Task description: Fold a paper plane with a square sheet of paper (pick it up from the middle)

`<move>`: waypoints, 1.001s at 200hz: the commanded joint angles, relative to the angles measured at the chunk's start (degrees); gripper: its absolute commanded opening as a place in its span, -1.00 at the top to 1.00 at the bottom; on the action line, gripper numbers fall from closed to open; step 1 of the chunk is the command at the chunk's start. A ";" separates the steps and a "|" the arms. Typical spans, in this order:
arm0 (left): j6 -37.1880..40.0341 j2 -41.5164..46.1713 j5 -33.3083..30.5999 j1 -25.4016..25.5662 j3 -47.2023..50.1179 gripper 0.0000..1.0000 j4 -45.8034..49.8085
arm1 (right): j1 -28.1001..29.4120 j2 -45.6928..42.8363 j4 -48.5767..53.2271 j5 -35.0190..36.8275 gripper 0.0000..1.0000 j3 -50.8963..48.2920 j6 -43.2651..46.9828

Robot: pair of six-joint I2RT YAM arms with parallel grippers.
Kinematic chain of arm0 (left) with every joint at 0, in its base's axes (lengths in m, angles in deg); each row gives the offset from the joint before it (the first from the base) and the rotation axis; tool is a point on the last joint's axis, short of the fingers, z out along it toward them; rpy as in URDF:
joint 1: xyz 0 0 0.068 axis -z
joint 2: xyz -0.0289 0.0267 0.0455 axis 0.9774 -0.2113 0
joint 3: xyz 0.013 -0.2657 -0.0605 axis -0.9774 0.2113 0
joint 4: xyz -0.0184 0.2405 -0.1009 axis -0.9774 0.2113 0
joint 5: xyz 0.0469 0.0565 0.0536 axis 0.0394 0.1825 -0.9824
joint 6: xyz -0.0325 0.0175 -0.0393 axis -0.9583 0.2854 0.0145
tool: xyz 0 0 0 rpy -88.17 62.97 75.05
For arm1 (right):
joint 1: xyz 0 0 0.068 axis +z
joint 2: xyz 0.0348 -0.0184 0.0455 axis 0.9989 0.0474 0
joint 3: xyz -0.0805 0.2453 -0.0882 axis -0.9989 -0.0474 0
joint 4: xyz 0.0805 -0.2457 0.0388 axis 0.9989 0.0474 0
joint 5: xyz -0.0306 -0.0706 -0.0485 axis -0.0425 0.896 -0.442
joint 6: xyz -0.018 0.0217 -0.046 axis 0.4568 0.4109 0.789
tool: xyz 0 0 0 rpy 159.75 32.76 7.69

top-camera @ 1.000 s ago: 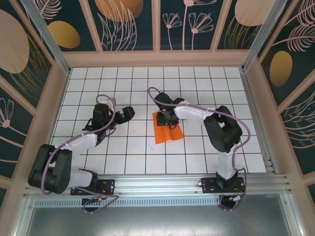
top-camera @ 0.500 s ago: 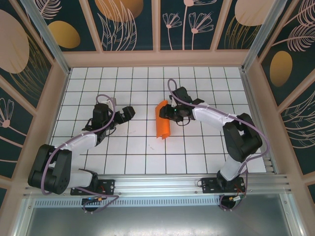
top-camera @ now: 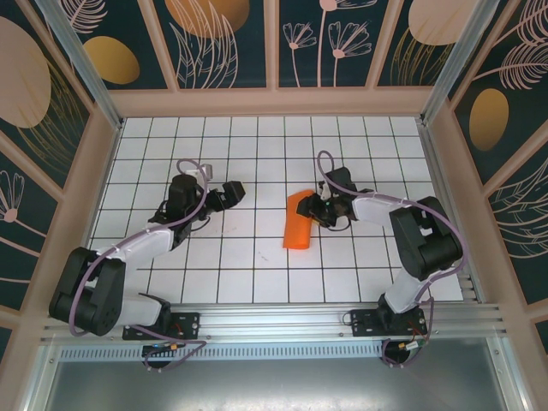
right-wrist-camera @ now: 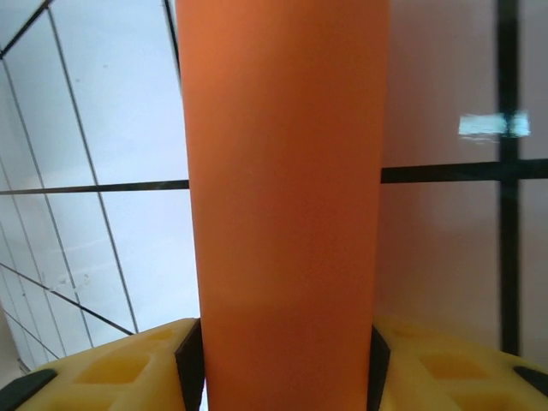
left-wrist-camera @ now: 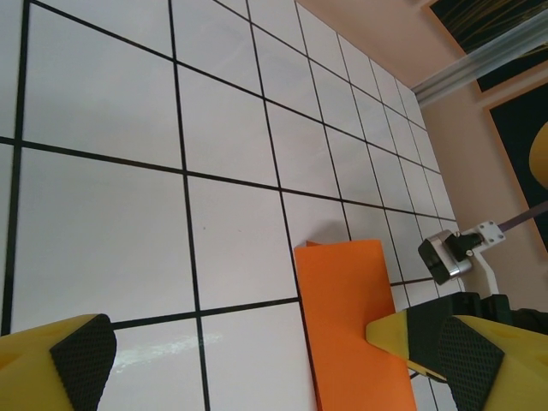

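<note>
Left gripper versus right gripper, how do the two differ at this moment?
The left gripper is open with nothing between its fingers; the right gripper is shut on the square sheet of paper. The left gripper sits apart from the sheet, to its left in the top view; the right gripper touches it, with a pad on each side. Both have yellow fingers with black pads.

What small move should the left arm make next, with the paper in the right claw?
Probably ease the left claw toward the free end of the paper. The right claw is shut on the paper, which looks like a narrow bent strip from above. The left claw is open and apart from it, with bare tiles between them, so it cannot yet help with a fold.
</note>
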 commanded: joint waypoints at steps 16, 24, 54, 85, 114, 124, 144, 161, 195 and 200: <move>-0.52 -4.24 -0.34 3.71 -3.84 -0.97 -0.54 | -1.78 -3.46 0.60 0.58 -0.19 -1.82 3.09; -0.52 -5.48 -0.13 4.55 -4.81 -0.97 -0.29 | -2.13 -3.84 0.92 0.42 -0.24 -2.21 3.70; -0.78 -9.85 -0.84 8.14 -8.35 -0.95 -0.06 | -2.70 -5.30 2.98 2.16 -0.34 -3.16 5.40; -1.70 -14.46 -0.67 11.55 -11.80 -0.76 -0.69 | -2.84 -5.43 5.23 4.98 -0.36 -2.87 6.63; -3.99 -18.08 -0.30 13.91 -13.82 -0.52 -2.13 | -2.78 -4.98 6.98 8.08 -0.33 -2.35 6.90; -4.72 -19.14 0.13 14.46 -14.12 -0.43 -2.83 | -2.70 -4.90 7.23 9.25 -0.33 -2.44 6.68; -6.28 -20.13 0.34 15.10 -14.65 -0.25 -3.68 | -2.55 -4.46 6.01 9.16 -0.33 -2.85 5.07; -7.64 -22.68 0.67 15.41 -14.77 -0.14 -4.77 | -1.50 -4.09 4.26 8.83 -0.33 -3.14 3.69; -9.04 -24.71 1.94 15.99 -15.54 0.04 -5.93 | 0.05 -3.54 3.01 11.51 -0.34 -2.86 1.00; -9.15 -25.02 1.98 16.14 -15.70 0.05 -5.87 | 0.35 -3.48 3.30 12.04 -0.35 -2.70 0.65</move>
